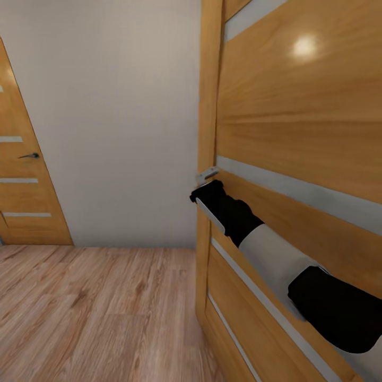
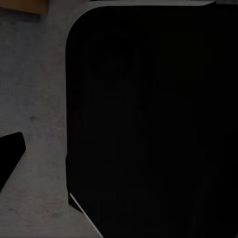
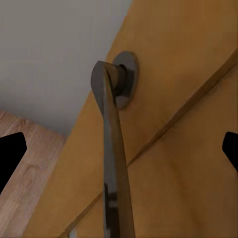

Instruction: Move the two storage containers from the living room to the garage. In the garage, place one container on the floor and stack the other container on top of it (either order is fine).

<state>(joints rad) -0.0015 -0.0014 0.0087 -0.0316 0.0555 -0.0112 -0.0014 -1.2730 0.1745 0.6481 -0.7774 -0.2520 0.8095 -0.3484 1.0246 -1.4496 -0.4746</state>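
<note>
Nearest you, your right arm [image 1: 276,254] reaches forward along the face of the orange-wood door [image 1: 297,122], and the right gripper [image 1: 208,192] sits at the door's edge, right by the silver latch plate [image 1: 207,174]. In the right wrist view the dark metal lever handle [image 3: 113,148] runs straight down the middle between the two black fingertips [image 3: 11,153], which stand wide apart at the frame's sides, so that gripper reads as open with the lever between the jaws but not yet pinched. The left wrist view is mostly a dark rounded shape over grey mottled ground; I cannot tell whether the left gripper is open or closed, though one dark fingertip [image 2: 10,158] shows at the edge. Neither orange-red container appears here, so I cannot say where they are now. My judgement is that you are in the travelling step, working this door to get through on the way between rooms. The next move calls for closing on the lever, or pressing it down, then swinging the door while the base gives it room. Beyond it lie the light wood-plank floor [image 1: 90,307], the plain white wall [image 1: 111,116], and farthest off a second door [image 1: 24,185] with its own small handle [image 1: 29,156], shut.
</note>
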